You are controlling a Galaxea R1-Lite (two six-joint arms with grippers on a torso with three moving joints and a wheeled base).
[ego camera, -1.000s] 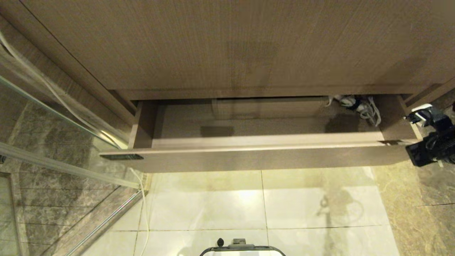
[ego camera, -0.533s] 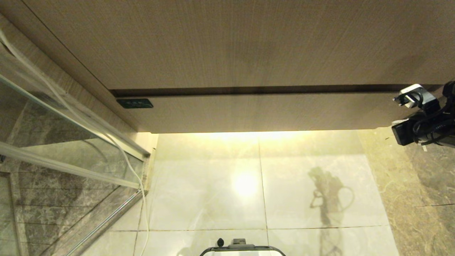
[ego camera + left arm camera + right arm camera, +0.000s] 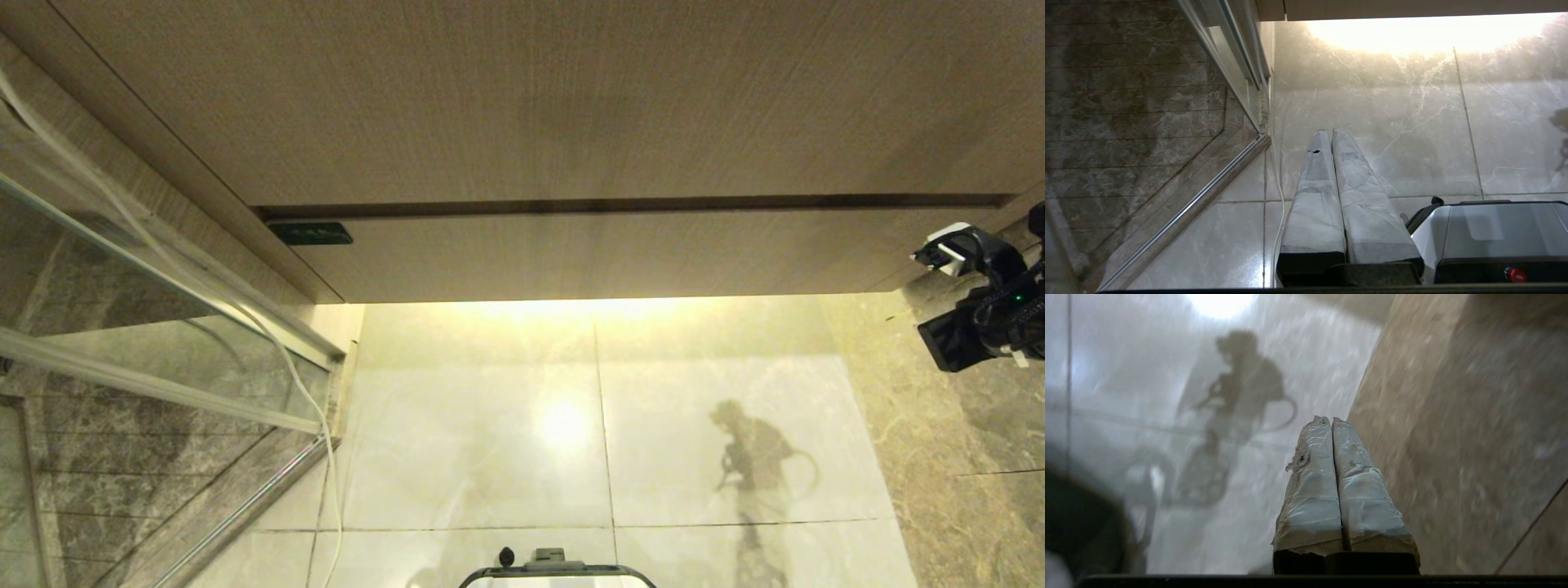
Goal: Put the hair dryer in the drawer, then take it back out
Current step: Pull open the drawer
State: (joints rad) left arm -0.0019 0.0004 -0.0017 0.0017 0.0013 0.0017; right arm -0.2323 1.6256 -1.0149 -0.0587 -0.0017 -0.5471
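Bathroom — marble tiles (image 3: 490,457), glass screen (image 3: 122,327)

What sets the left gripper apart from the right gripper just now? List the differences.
The left gripper hangs over pale floor tiles beside the robot's white base and a glass partition; the right gripper is out at the right end of the closed drawer, over brown marbled floor. Both are shut, empty, with taped fingers.

We've got the drawer (image 3: 588,253) sitting flush, so its inside is hidden from us and no hair dryer shows anywhere. Our right hand (image 3: 939,255) is cut by the head view's right edge. The floor (image 3: 1147,416) behind it in the wrist view smears to blur.
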